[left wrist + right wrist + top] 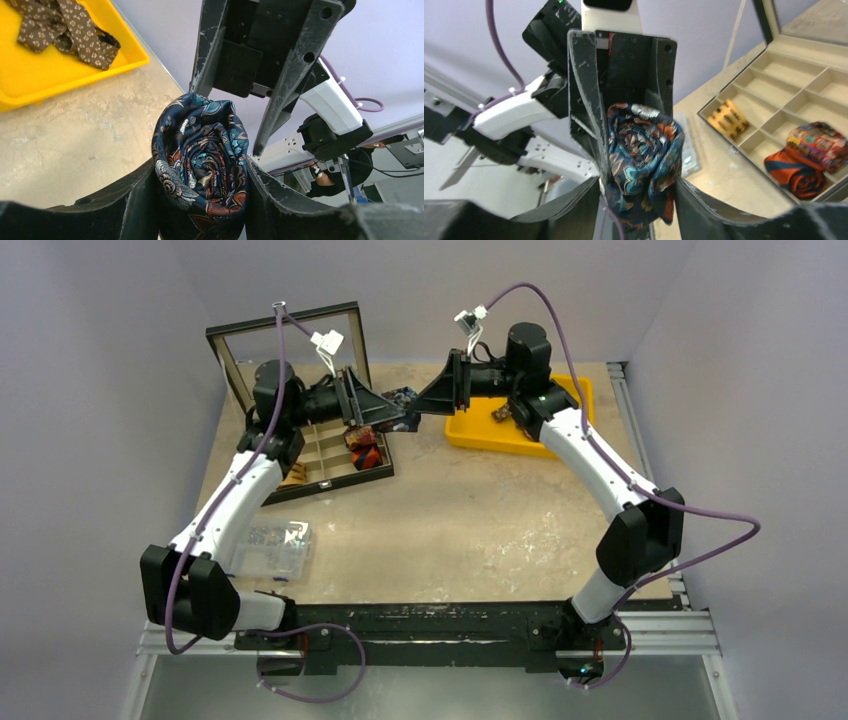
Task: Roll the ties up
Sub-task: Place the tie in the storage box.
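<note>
A dark navy floral tie, rolled into a coil [405,400], hangs in the air above the table's far middle, held by my left gripper. My left gripper [388,412] is shut on it; in the left wrist view the coil [202,150] sits pressed between my fingers [202,192]. My right gripper [428,400] is letting go of the same coil [641,155] from the opposite side, its fingertips around it [639,197]. A brown dotted tie [65,30] lies loose in the yellow tray [480,432]. A red-orange coil [796,175] and a tan coil [728,119] sit in box compartments.
The dark compartment box [325,472] stands at the far left with its glass lid [290,340] upright. A multicoloured coil [819,142] lies beside the red-orange one. A clear plastic container [270,545] sits near the left arm. Walls close in the table on three sides.
</note>
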